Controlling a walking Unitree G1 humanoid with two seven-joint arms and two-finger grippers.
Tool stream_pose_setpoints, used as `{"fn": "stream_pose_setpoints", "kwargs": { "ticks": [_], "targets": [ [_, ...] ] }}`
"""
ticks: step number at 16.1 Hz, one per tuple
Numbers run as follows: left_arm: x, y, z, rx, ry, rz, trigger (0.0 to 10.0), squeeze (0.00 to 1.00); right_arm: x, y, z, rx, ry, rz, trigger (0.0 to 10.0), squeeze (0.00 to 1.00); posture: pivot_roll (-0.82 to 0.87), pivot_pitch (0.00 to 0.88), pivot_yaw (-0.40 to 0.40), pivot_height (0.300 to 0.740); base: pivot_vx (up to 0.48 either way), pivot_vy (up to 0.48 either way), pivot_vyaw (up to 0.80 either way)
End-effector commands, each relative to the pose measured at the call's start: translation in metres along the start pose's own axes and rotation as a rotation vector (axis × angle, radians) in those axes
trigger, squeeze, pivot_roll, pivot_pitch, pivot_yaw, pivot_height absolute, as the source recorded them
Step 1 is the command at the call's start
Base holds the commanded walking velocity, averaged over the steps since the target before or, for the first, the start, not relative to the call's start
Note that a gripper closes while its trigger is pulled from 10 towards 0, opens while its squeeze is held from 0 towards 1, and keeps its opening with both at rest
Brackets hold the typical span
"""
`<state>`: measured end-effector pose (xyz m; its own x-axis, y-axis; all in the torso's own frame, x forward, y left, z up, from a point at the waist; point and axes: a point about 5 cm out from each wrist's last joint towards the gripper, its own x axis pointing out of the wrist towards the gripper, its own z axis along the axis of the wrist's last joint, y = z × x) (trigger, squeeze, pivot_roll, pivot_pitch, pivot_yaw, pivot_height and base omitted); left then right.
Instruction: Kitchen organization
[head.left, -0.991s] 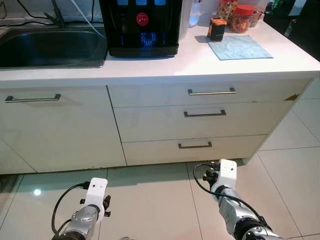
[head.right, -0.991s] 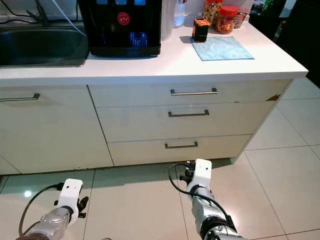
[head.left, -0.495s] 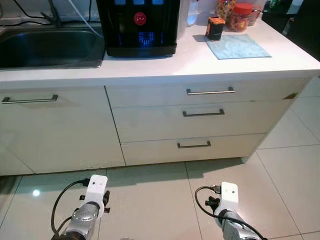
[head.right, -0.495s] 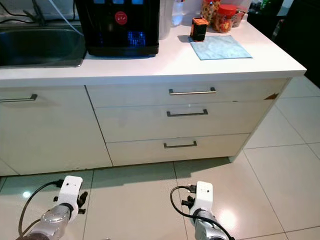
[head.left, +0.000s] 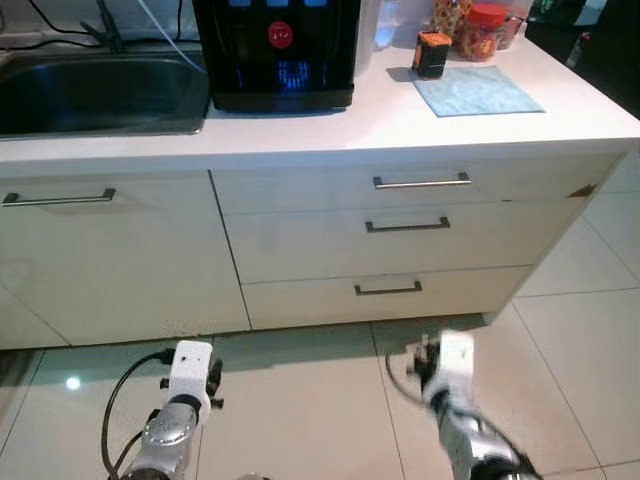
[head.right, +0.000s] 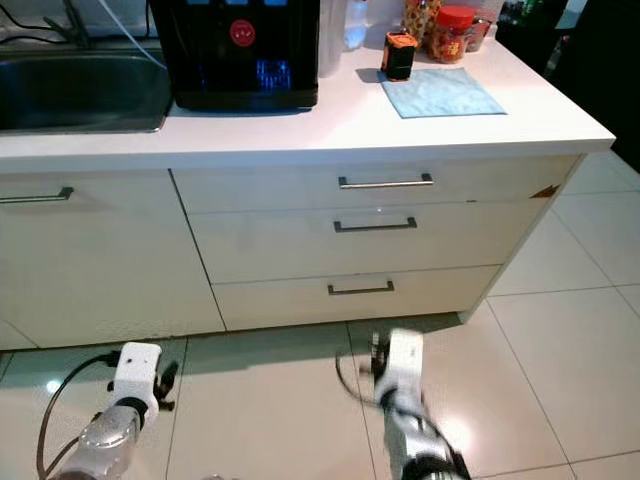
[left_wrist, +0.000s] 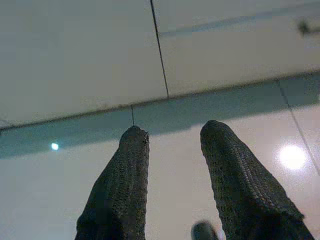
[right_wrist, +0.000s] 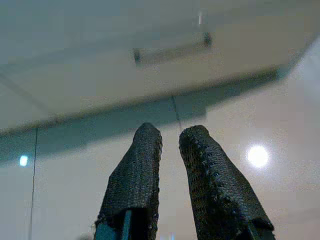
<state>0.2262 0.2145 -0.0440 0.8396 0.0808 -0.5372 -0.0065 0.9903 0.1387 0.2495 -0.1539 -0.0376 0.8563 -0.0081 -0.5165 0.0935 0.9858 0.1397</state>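
I face a white kitchen counter (head.left: 330, 130) from above. On it a blue cloth (head.left: 477, 91) lies at the right, with a small orange and black container (head.left: 431, 54) at its far corner. Both arms hang near the tiled floor. My left gripper (left_wrist: 172, 131) is open and holds nothing, pointing at the base of the cabinets. My right gripper (right_wrist: 170, 131) has a narrow gap between its fingers and holds nothing. It points toward the lowest drawer handle (right_wrist: 170, 50). The right arm (head.left: 450, 385) looks blurred in the head views; the left arm (head.left: 178, 420) is sharp.
A steel sink (head.left: 100, 95) is set in the counter at the left, and a black water dispenser (head.left: 277, 50) stands beside it. Red-lidded jars (head.left: 485, 30) stand at the back right. Three drawers with bar handles (head.left: 421, 183) are below the counter, and a cabinet door (head.left: 110, 260) is below the sink.
My right arm dropped toward the floor half a second ago and has come back up, blurred with motion. The left wrist has risen slightly. The counter and its objects are unchanged.
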Motion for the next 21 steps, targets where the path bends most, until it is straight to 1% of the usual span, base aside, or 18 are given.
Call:
{"fn": "stream_pose_setpoints", "kwargs": {
  "ticks": [1, 2, 3, 4, 5, 6, 8, 9, 10, 11, 12, 13, 14, 16, 21],
  "targets": [
    [-0.001, 0.001, 0.005, -0.008, -0.071, 0.023, 10.0, 0.00, 0.005, 0.005, 0.029, -0.043, -0.146, 0.025, 10.0, 0.00, -0.16, 0.000, 0.007, 0.740, 0.000, 0.000, 0.00],
    [-0.002, 0.001, 0.007, -0.009, -0.090, 0.027, 10.0, 0.00, 0.006, 0.006, 0.036, -0.048, -0.185, 0.024, 10.0, 0.00, -0.16, 0.000, 0.007, 0.740, 0.000, 0.000, 0.00],
    [-0.002, 0.001, 0.010, 0.003, -0.128, 0.026, 10.0, 0.00, 0.007, 0.008, 0.050, -0.050, -0.254, 0.029, 10.0, 0.00, -0.16, 0.000, 0.007, 0.740, 0.000, 0.000, 0.00],
    [0.016, 0.014, 0.076, 0.001, -0.307, 0.041, 10.0, 0.00, 0.006, 0.012, 0.066, -0.053, -0.334, 0.047, 10.0, 0.00, -0.17, 0.002, 0.003, 0.740, 0.000, 0.000, 0.00],
    [0.019, 0.025, 0.127, 0.013, -0.467, 0.053, 10.0, 0.00, 0.004, 0.016, 0.083, -0.068, -0.418, 0.058, 10.0, 0.00, -0.17, 0.004, -0.002, 0.740, 0.000, 0.000, 0.00],
    [0.015, 0.027, 0.152, 0.022, -0.562, 0.061, 10.0, 0.00, 0.001, 0.020, 0.100, -0.070, -0.500, 0.067, 10.0, 0.00, -0.17, 0.004, -0.005, 0.740, 0.000, 0.000, 0.00],
    [0.006, 0.021, 0.195, 0.019, -0.719, 0.053, 10.0, 0.00, -0.008, 0.027, 0.130, -0.076, -0.626, 0.081, 10.0, 0.00, -0.16, 0.002, -0.015, 0.740, 0.000, 0.000, 0.00],
    [-0.001, 0.018, 0.213, 0.006, -0.789, 0.048, 10.0, 0.00, -0.013, 0.031, 0.145, -0.084, -0.677, 0.089, 10.0, 0.00, -0.16, 0.002, -0.016, 0.740, 0.000, 0.000, 0.00],
    [-0.004, 0.016, 0.221, 0.005, -0.819, 0.039, 10.0, 0.00, -0.016, 0.032, 0.151, -0.085, -0.698, 0.092, 10.0, 0.00, -0.16, 0.002, -0.020, 0.740, 0.000, 0.000, 0.00],
    [-0.012, 0.011, 0.236, 0.008, -0.869, 0.021, 10.0, 0.00, -0.021, 0.035, 0.164, -0.084, -0.737, 0.094, 10.0, 0.00, -0.16, 0.002, -0.022, 0.740, 0.000, 0.000, 0.00],
    [-0.018, 0.005, 0.245, -0.005, -0.895, -0.001, 10.0, 0.00, -0.024, 0.036, 0.173, -0.081, -0.758, 0.092, 10.0, 0.00, -0.16, 0.001, -0.026, 0.740, 0.000, 0.000, 0.00],
    [-0.020, 0.000, 0.248, -0.010, -0.898, -0.015, 10.0, 0.00, -0.025, 0.038, 0.179, -0.076, -0.771, 0.094, 10.0, 0.00, -0.16, 0.000, -0.027, 0.740, 0.000, 0.000, 0.00],
    [-0.020, -0.006, 0.244, -0.022, -0.873, -0.026, 10.0, 0.00, -0.026, 0.041, 0.181, -0.072, -0.768, 0.097, 10.0, 0.00, -0.16, 0.000, -0.027, 0.740, 0.000, 0.000, 0.00],
    [-0.020, -0.012, 0.237, -0.029, -0.851, -0.040, 10.0, 0.00, -0.027, 0.045, 0.182, -0.063, -0.763, 0.102, 10.0, 0.00, -0.16, 0.000, -0.026, 0.740, 0.000, 0.272, 0.00],
    [-0.025, -0.010, 0.235, -0.038, -0.819, -0.040, 10.0, 0.00, -0.028, 0.048, 0.177, -0.041, -0.710, 0.098, 10.0, 0.00, -0.15, 0.000, -0.028, 0.740, 0.000, 0.319, 0.00]
  ]
}}
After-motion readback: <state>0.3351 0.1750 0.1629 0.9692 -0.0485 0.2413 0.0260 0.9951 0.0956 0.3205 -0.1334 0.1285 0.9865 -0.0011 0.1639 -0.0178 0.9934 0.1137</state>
